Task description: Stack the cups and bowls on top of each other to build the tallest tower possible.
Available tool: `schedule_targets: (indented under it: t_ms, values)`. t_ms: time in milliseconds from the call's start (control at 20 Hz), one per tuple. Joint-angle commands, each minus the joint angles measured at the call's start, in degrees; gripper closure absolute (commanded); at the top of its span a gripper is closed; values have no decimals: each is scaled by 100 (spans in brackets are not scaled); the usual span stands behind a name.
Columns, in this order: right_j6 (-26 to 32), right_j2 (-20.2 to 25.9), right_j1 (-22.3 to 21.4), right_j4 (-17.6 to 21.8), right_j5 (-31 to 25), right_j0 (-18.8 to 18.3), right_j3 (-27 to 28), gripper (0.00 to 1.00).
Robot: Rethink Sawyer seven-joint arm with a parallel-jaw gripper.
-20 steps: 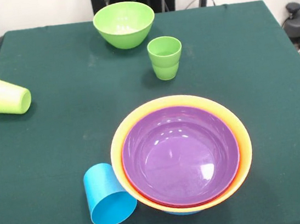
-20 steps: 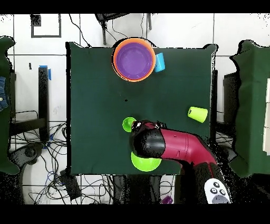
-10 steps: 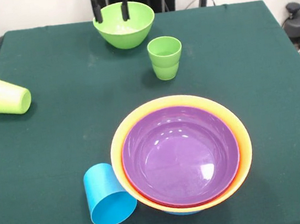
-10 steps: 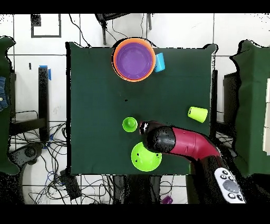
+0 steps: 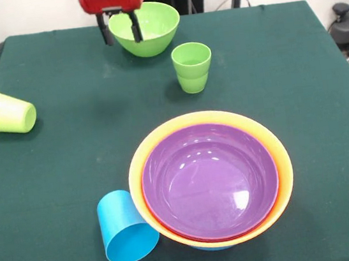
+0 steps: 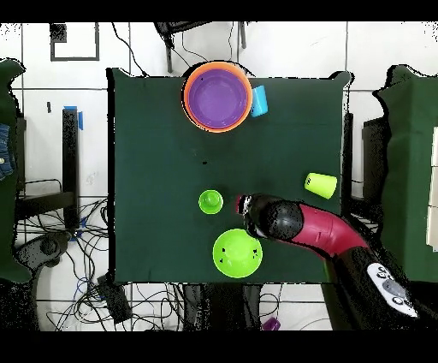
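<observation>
The tower (image 5: 211, 177) is a big orange bowl holding a red rim and a wide purple bowl, near the table's front; from above the tower (image 6: 219, 96) shows at the top. A sky blue cup (image 5: 126, 228) lies on its side against its left. An upright ridged green cup (image 5: 192, 67) stands in the middle. The green bowl (image 5: 148, 28) sits at the far edge. A yellow-green cup (image 5: 5, 112) lies tipped at the left. My gripper (image 5: 123, 34) hangs open and empty over the table in front of the green bowl.
In the overhead view the red arm (image 6: 295, 227) reaches in from the lower right, beside the green bowl (image 6: 237, 253) and the green cup (image 6: 210, 202). The yellow-green cup (image 6: 321, 185) lies near the dark green cloth's right edge (image 6: 342, 171).
The gripper came down into the front view and slid left in front of the green bowl. From above, the arm swung right, uncovering the green bowl. No cup or bowl moved.
</observation>
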State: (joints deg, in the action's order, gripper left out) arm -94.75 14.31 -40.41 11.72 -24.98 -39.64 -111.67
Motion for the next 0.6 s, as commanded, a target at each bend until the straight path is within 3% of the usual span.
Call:
schedule_targets:
  t_ms: [50,300,600]
  values:
    - [384,842,773,31,-369,-336,379,0]
    - [443,934,945,43,-745,-524,506,0]
    - [478,1097,836,66,-1145,-605,567,0]
